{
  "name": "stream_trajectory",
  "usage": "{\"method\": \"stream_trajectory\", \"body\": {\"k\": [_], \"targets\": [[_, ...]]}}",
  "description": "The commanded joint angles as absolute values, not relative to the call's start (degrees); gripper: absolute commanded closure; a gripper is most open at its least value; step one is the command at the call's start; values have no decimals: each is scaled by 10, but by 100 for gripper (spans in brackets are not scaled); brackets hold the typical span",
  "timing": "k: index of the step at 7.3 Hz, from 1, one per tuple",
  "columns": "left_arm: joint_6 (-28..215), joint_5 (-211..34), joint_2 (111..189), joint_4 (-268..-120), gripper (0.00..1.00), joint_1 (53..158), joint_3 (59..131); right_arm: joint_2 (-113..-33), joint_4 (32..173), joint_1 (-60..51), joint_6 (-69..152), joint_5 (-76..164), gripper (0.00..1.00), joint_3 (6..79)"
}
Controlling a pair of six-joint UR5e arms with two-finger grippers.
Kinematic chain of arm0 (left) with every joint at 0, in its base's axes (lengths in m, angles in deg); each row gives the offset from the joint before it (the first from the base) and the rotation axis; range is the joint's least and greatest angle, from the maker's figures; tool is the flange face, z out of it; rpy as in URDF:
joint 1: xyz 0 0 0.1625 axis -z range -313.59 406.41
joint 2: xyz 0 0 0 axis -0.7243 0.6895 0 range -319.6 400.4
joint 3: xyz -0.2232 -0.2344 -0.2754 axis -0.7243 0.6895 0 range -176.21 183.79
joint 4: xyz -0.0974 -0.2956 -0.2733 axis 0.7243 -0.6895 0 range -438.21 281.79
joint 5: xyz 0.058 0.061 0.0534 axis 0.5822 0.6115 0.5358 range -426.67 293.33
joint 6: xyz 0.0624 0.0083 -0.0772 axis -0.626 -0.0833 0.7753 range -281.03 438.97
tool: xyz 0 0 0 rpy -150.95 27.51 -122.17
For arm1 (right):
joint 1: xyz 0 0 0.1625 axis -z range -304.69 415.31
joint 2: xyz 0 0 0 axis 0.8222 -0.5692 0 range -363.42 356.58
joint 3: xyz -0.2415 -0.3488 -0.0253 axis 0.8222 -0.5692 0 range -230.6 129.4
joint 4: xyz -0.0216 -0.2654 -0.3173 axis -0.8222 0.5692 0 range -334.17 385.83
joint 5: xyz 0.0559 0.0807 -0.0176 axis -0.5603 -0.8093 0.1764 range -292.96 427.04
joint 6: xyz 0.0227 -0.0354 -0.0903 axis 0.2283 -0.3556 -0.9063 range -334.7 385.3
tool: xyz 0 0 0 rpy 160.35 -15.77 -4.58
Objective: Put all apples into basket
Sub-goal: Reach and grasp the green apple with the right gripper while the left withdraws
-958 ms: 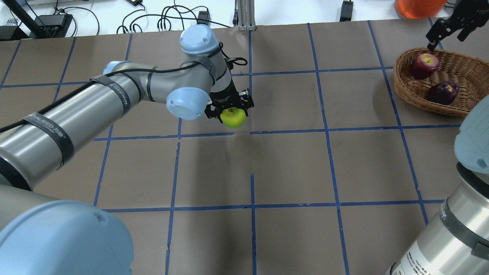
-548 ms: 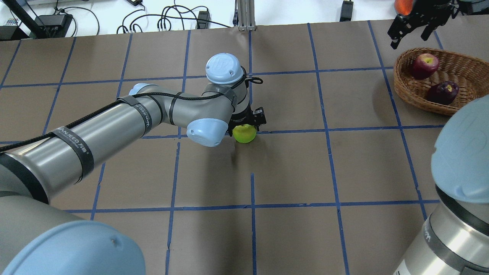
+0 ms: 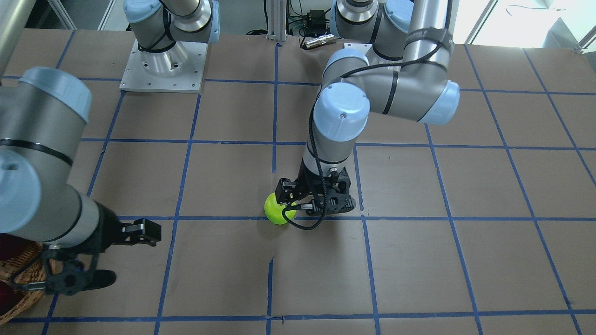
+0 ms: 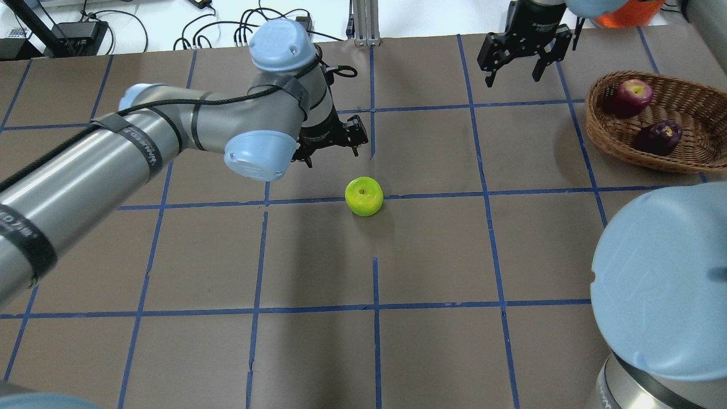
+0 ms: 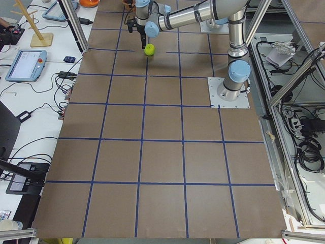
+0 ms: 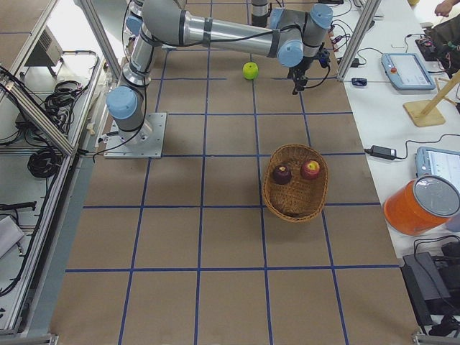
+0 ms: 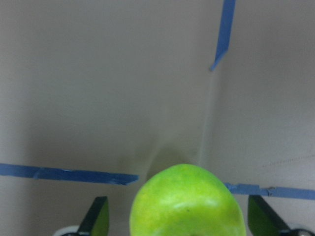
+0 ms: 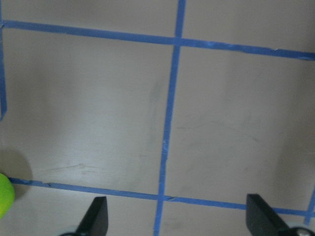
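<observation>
Lime-green against the brown paper, the green apple [image 4: 363, 196] sat alone just above the middle of the overhead frame. It rested on a blue tape line [image 4: 431, 195] of the table [image 4: 431, 250], well apart from the basket [image 4: 593, 122] at the right edge. The red apple [image 4: 630, 96] and the maroon apple [image 4: 659, 136] already lay in that basket. The left gripper [image 4: 335, 146] hung up and to the left of the fruit with its jaws apart, and its wrist camera showed the green apple low between the two fingers [image 7: 98, 219] with neither touching it. The right gripper [image 4: 513, 71] hovered near the top of the frame, between the fruit and the basket, its jaws also spread wide and holding nothing. From where I stood, the job looked to fall to the right arm. To do it well, the left arm would first need to draw clear so the two wrists did not meet. The right gripper should then come straight down with its fingers straddling the apple's widest part, since a round fruit pinched off-centre may squirt out or roll. After lifting it above the braided rim, it should let go low over the bare patch of wicker rather than on top of the other two apples.
</observation>
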State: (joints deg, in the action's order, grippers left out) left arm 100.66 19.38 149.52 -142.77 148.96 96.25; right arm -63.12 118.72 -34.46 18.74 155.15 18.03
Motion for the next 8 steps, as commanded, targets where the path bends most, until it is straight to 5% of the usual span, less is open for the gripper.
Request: {"method": "stream_trajectory", "body": {"k": [1,4,8], "targets": [[937,201,1414,-1596,0,1453,904,-634,1251,-434,297,1540,0,225],[888,211,1323,-1636,0,1442,938,-616,1317,-568,468,1545,0,268],[827,217,1295,-1695,0,1404,954,-597,1454,-580,473,1543,0,367]]}}
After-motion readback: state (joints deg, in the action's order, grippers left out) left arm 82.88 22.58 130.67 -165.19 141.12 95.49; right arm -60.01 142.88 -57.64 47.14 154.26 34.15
